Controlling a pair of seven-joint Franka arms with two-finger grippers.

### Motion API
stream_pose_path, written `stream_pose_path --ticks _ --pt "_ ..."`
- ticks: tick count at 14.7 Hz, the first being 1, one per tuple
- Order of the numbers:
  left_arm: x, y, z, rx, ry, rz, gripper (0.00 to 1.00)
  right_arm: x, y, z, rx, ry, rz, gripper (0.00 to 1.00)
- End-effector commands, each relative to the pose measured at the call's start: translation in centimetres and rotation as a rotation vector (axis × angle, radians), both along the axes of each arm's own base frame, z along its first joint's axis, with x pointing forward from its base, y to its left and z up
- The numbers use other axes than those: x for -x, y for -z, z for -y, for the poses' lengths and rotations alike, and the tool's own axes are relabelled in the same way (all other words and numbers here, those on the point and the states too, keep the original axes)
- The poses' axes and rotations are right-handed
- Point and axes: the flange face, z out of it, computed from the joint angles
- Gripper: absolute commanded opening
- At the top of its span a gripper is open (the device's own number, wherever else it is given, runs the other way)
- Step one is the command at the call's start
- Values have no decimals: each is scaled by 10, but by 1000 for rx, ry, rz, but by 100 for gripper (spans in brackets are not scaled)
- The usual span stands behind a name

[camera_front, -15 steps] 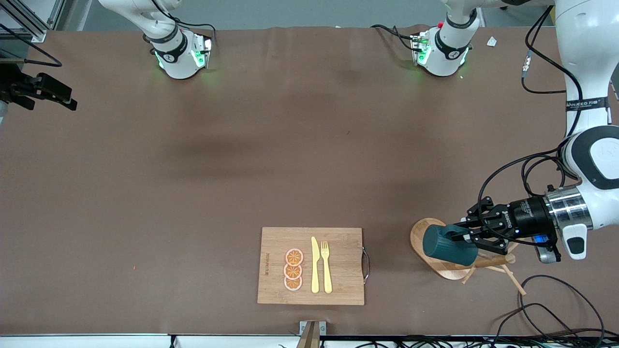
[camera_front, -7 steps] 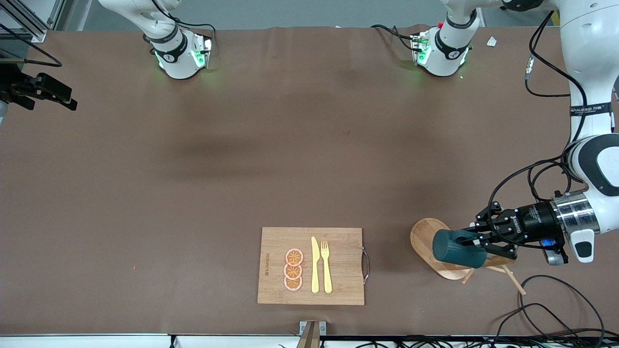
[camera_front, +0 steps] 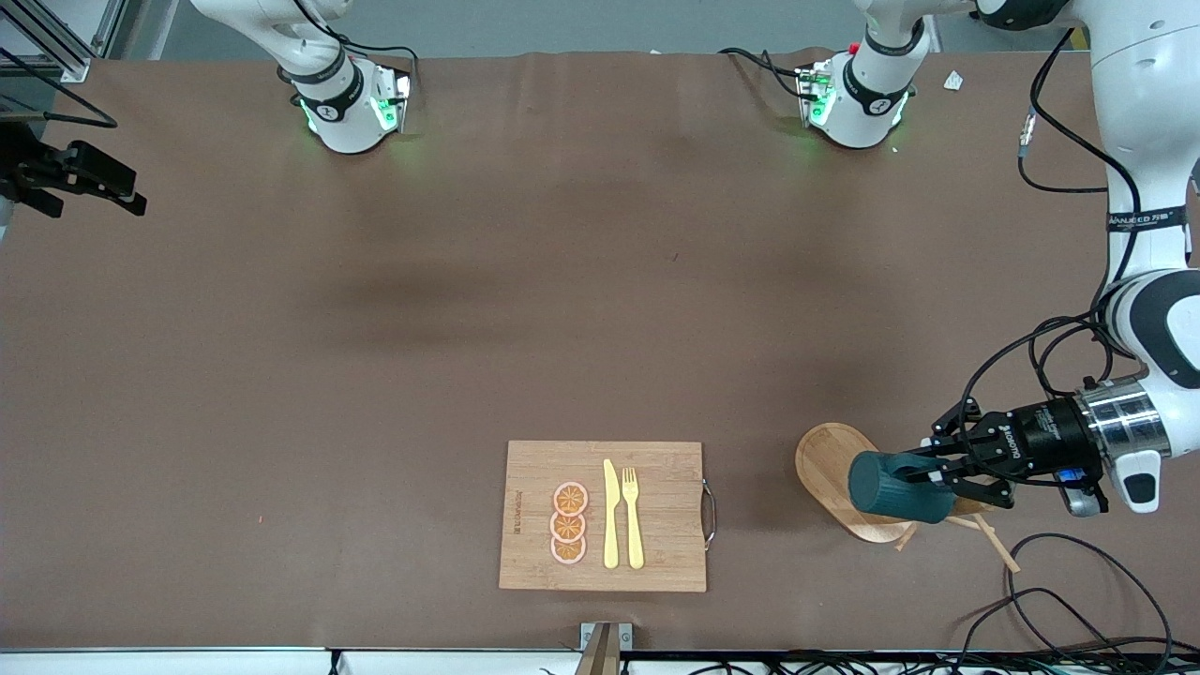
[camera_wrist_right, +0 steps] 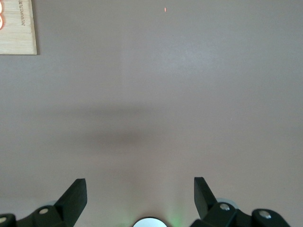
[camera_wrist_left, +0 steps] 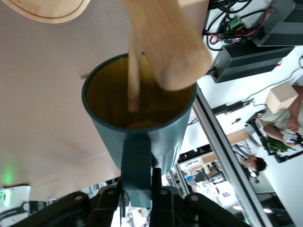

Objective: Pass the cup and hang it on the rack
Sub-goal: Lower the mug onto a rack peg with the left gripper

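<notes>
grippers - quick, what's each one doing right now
Left gripper: shut on the cup by its handle, over the rack.
Right gripper: open, holding nothing, waiting.

The cup point(camera_front: 900, 487) hangs over the rack point(camera_front: 834, 478); the cutting board point(camera_front: 603, 516) lies beside it.

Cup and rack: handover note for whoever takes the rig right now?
Left gripper: jaws shut on the cup's handle, cup held on its side over the rack, near the left arm's end of the table.
Left wrist view: a thin peg reaches into the cup's mouth.
Right gripper: open, waiting high over bare table.
Done: the left arm has the cup, brought to the rack.
Left: settle the cup on the peg, open jaws, retreat.
</notes>
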Motion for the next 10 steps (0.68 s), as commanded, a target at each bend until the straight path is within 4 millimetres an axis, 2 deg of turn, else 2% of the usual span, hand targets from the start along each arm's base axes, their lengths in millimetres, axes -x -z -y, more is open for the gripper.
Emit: stream_pose_path --ticks 1,4,10 --pt "-2 5 -5 35 -2 14 1 8 -1 5 8 -14 11 100" --pt "-3 12 -14 35 -10 13 1 9 0 7 8 -8 2 100" --pt "-4 24 -18 35 -14 2 2 9 0 7 6 -5 -1 100"
